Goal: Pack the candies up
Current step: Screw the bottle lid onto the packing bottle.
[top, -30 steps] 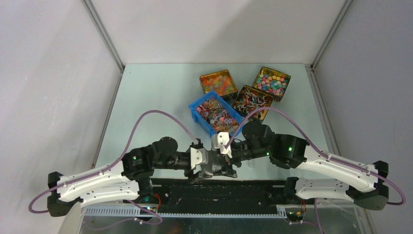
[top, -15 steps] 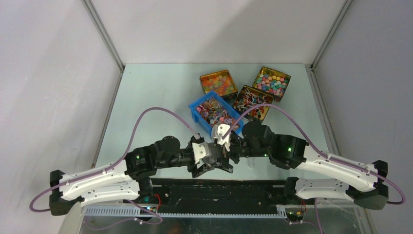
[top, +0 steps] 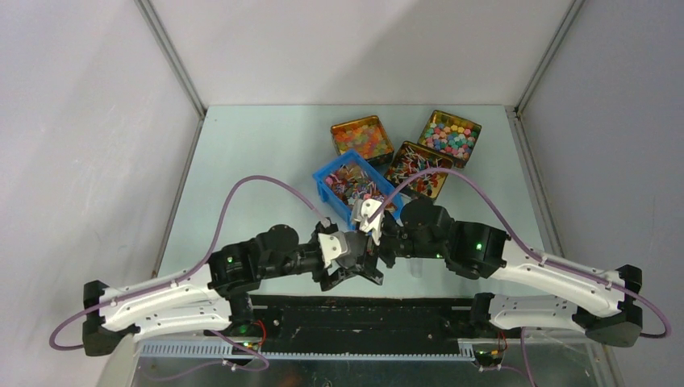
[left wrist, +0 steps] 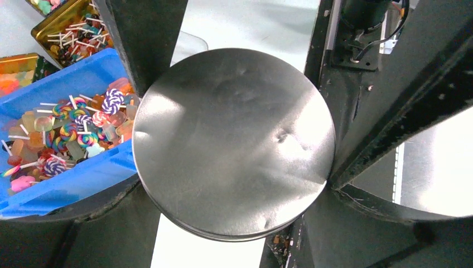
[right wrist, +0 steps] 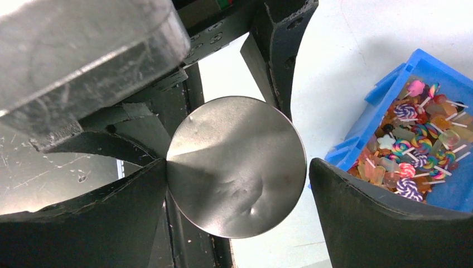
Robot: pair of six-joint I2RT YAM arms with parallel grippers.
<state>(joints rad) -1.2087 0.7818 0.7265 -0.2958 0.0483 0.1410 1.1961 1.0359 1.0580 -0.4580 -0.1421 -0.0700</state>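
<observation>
A round silver jar lid [left wrist: 234, 139] is clamped edge to edge by my left gripper [left wrist: 234, 146], well above the table near its front. My right gripper [right wrist: 237, 167] straddles the same lid [right wrist: 237, 167] from the other side. One of its fingers meets the rim and a gap shows at the other, so it stands open. In the top view the two grippers, left [top: 348, 260] and right [top: 373, 235], meet at the lid [top: 352, 248]. The candies [top: 355, 187], small mixed pink, red and orange pieces, fill a blue bin [top: 325, 184] just beyond.
Three gold tins stand behind the bin: orange sweets [top: 361, 137], striped pieces [top: 419, 169] and pastel rounds [top: 449, 135]. The black base rail [top: 363, 310] runs along the near edge, with metal frame posts at the back corners.
Both grippers have carried the lid a little away from the base rail, toward the blue bin. The right jaws have widened and let go of the lid's rim on one side.
</observation>
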